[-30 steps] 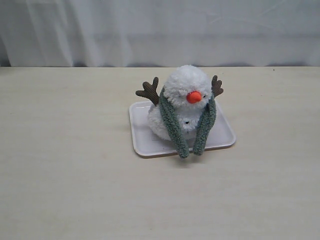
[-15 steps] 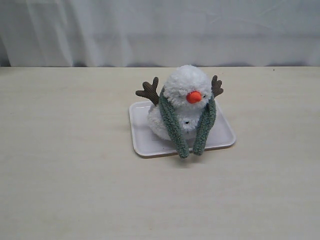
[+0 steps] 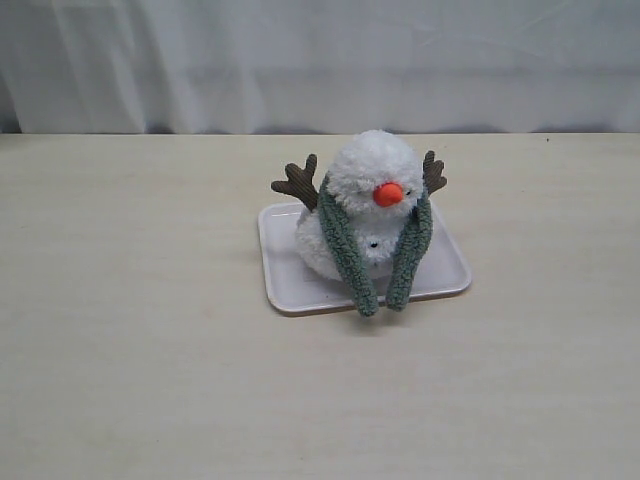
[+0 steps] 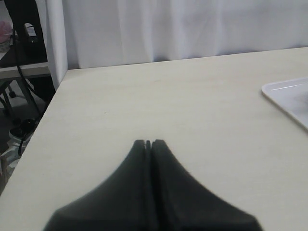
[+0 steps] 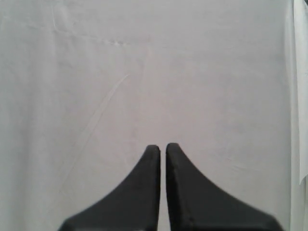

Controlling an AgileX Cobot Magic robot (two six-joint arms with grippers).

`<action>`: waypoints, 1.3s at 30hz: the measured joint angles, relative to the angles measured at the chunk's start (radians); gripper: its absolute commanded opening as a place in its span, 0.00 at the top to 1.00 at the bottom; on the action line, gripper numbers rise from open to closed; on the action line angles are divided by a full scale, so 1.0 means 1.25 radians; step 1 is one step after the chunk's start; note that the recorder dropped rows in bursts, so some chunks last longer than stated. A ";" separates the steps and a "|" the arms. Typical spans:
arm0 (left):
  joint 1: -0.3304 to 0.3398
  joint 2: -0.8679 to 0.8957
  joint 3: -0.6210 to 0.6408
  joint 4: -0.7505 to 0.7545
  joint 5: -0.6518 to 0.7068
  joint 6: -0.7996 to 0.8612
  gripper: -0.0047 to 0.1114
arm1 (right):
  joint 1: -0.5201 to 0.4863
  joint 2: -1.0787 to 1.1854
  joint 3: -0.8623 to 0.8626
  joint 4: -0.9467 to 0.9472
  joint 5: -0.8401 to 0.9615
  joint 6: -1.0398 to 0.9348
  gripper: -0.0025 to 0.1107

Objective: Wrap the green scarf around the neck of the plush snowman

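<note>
Still, nothing's moving mid-frame: green scarf (image 3: 345, 250) is draping plush snowman (image 3: 365, 165), task looking done; L gripper (image 4: 148, 142) idling, R gripper (image 5: 162, 147) lowering, both closed, empty.

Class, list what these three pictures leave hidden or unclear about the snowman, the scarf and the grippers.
- Exterior view: the plush snowman's head hides the back of its neck, so how the green scarf runs behind is unseen.
- Left wrist view: the picture's edge cuts off the white tray; no snowman shows.
- Right wrist view: beyond the right gripper, only white curtain.
</note>
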 measured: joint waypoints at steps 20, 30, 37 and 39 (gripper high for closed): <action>0.000 0.000 0.000 0.000 0.000 0.000 0.96 | 0.000 0.000 0.167 0.000 -0.005 0.000 0.94; 0.000 0.000 0.000 0.000 0.000 0.000 0.96 | 0.000 0.000 0.264 0.000 -0.003 0.000 0.94; 0.000 0.000 0.000 0.000 0.000 0.000 0.96 | 0.000 0.000 0.268 0.000 0.019 0.000 0.94; 0.000 0.000 0.000 0.000 0.000 0.000 0.96 | 0.000 0.000 0.268 0.000 0.021 0.000 0.94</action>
